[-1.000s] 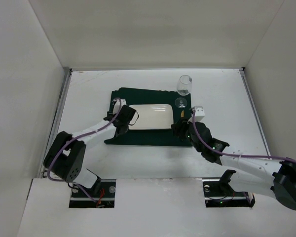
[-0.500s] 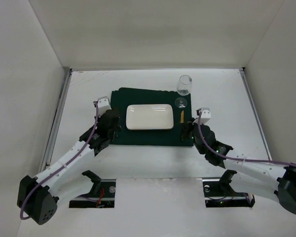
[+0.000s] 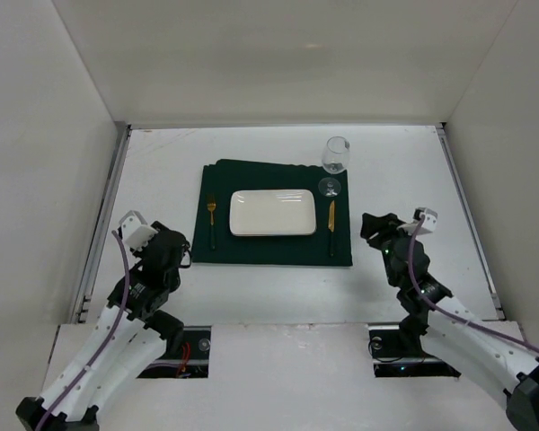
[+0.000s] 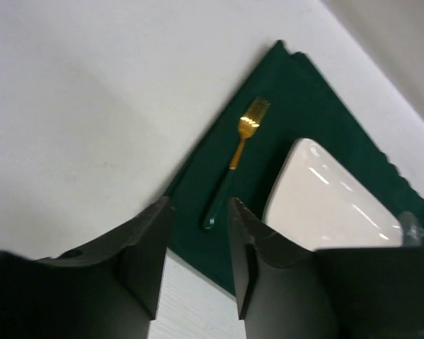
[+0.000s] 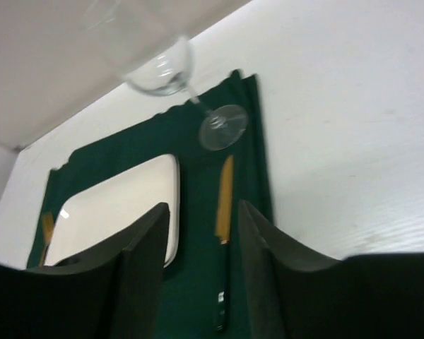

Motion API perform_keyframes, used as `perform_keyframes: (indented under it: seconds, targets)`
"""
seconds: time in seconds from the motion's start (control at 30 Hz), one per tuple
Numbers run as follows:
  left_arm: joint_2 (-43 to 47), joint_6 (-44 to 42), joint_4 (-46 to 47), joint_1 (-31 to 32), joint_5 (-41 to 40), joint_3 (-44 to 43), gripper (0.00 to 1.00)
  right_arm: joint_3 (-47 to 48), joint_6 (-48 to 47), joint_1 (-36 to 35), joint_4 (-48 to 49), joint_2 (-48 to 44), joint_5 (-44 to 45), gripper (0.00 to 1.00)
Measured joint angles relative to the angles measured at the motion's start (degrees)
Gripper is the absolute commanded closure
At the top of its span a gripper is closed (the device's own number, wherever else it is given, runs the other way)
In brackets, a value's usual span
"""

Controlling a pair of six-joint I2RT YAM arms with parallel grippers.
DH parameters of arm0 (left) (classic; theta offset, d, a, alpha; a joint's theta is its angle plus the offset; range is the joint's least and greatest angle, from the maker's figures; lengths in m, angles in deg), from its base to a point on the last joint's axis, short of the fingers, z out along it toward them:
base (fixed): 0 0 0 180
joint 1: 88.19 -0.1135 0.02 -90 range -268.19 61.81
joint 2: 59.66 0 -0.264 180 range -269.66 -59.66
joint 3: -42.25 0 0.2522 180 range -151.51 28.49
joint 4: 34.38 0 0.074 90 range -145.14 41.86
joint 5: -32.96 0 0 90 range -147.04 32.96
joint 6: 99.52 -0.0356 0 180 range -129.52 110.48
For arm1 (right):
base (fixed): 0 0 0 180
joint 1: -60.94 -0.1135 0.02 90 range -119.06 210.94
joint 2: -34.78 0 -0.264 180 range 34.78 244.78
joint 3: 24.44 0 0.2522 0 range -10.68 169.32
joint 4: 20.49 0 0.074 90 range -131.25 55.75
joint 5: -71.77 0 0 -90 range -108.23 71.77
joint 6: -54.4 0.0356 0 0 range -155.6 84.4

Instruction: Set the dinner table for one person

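On the dinner table [image 3: 162, 171] lies a dark green placemat [image 3: 274, 247] with a white rectangular plate [image 3: 271, 213] at its middle. A gold fork [image 3: 211, 215] with a dark handle lies left of the plate, and a gold knife [image 3: 331, 220] lies right of it. A clear wine glass [image 3: 337, 154] stands at the mat's far right corner. My left gripper [image 3: 180, 254] hangs open and empty off the mat's near left corner, with the fork [image 4: 239, 152] ahead of it. My right gripper [image 3: 370, 226] is open and empty just right of the mat, facing the knife [image 5: 225, 205] and glass [image 5: 159, 70].
White enclosure walls rise on the left, right and far sides. Thin metal rails [image 3: 103, 224] run along the table's side edges. The arm bases sit in two cut-outs [image 3: 171, 346] at the near edge.
Both arms have drawn back from the placemat out to either side. The fork now shows uncovered left of the plate. Both grippers stand open again.
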Motion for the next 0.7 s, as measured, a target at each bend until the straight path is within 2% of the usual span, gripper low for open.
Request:
perform_keyframes:
  seconds: [0.1,0.2,0.3,0.7]
  targets:
    - [-0.48,2.51,-2.47,-3.5,1.25,2.08,0.61,-1.99,2.47,4.81,-0.46,-2.62,-0.5,0.38]
    - [-1.36,3.45,-2.89,-6.73,3.8,3.78,0.57,-2.64,4.28,7.32,-0.61,-3.96,-1.9,0.36]
    - [-1.77,3.52,-1.6,-9.07,6.4,5.4,0.5,-2.69,5.44,8.02,-0.55,-3.37,-3.19,0.35]
    - [-5.44,3.3,1.31,-13.16,10.1,6.34,0.45,-2.69,6.45,8.0,-0.52,0.48,-5.77,0.33]
